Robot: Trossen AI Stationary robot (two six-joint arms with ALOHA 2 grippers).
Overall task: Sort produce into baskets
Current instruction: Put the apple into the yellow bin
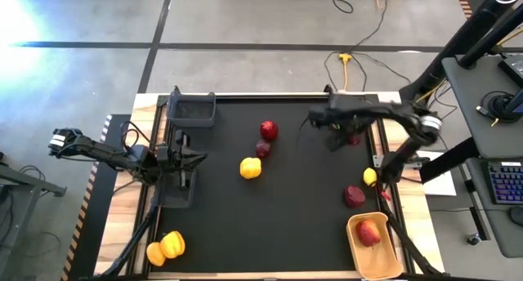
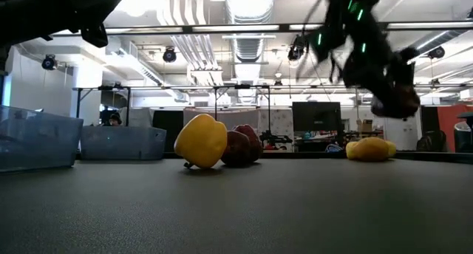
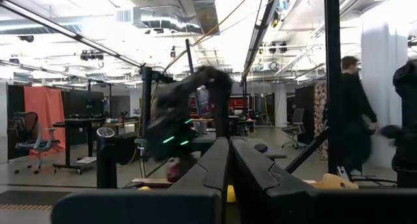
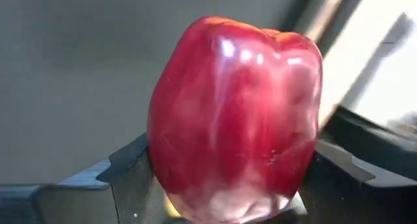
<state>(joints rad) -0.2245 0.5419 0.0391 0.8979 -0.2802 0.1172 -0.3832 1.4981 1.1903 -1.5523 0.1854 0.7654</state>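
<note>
My right gripper (image 1: 347, 140) hangs over the mat's far right part, shut on a dark red fruit (image 4: 234, 113), which also shows in the low view (image 2: 399, 99). On the mat lie two red fruits (image 1: 269, 131) (image 1: 262, 149), a yellow piece (image 1: 251, 168), another dark red fruit (image 1: 354, 197) and a small yellow piece (image 1: 370, 176). The tan tray (image 1: 391, 260) at the near right holds a red fruit (image 1: 368, 232). My left gripper (image 1: 196, 158) waits shut at the table's left, touching nothing. My right gripper pinches the dark red fruit between its two fingers, one on each opposite side (image 4: 159, 172) (image 4: 307, 165), low on the fruit as the wrist view shows it. The fingers come from above, slanting down. The fruit hangs clear of the mat.
One dark bin (image 1: 194, 109) stands at the far left of the mat and a second (image 1: 176, 189) lies under my left arm. Two yellow pieces (image 1: 167, 247) sit on the mat at the near left. A person (image 3: 352, 113) stands in the room beyond.
</note>
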